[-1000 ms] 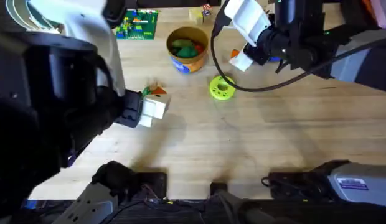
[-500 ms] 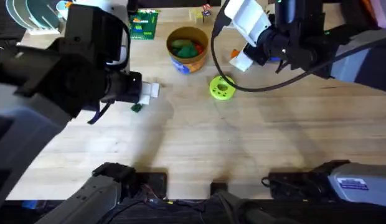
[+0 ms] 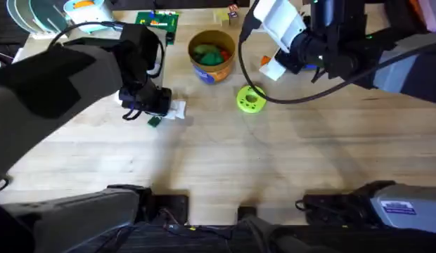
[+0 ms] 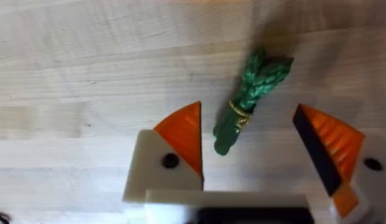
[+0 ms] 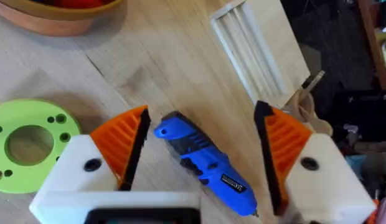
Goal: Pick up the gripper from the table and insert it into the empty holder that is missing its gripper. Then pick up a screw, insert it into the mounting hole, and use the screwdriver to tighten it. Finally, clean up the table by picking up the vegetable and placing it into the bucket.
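- The table (image 3: 274,161) shows bare wood across its near and middle part; things crowd the far edge
- The left gripper (image 4: 255,146) hangs spread wide over the vegetable (image 4: 249,106), which lies flat on the wood between the orange pads (image 4: 187,134), touching neither
- The right gripper (image 5: 202,152) is spread too; the screwdriver (image 5: 205,162) lies between its fingers, beside a green disc (image 5: 28,143)
- The bucket (image 3: 212,55) stands near the far edge, holding green and red toys
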Controlling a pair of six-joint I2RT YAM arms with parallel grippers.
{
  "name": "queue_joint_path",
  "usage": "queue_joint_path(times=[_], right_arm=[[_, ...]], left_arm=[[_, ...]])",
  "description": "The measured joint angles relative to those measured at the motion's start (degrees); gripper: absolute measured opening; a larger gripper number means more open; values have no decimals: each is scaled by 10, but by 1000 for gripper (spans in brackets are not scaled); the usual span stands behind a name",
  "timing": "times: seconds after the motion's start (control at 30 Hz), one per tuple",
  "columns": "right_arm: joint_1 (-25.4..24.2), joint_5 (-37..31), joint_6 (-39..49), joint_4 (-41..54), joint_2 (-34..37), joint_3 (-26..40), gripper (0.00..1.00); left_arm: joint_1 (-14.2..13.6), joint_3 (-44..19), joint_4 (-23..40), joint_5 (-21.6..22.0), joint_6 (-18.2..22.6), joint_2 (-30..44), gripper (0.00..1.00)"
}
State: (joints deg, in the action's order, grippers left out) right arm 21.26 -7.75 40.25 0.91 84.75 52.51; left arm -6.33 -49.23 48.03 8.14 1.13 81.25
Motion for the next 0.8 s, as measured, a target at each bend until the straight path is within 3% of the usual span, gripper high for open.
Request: queue_joint_path(times=[0.17, 0.37, 0.63, 0.8], right_arm=[[0, 0, 0, 0, 0, 0, 989], [0, 0, -1, 16, -5, 0, 989], [0, 5, -56, 116, -119, -2, 989], [0, 62, -80, 193, -206, -2, 990]], left_arm=[[0, 0, -17, -27, 15, 40, 601], [0, 0, -21, -39, 26, 42, 38], [0, -15, 17, -41, 27, 39, 26], [-1, -91, 27, -48, 23, 16, 26]])
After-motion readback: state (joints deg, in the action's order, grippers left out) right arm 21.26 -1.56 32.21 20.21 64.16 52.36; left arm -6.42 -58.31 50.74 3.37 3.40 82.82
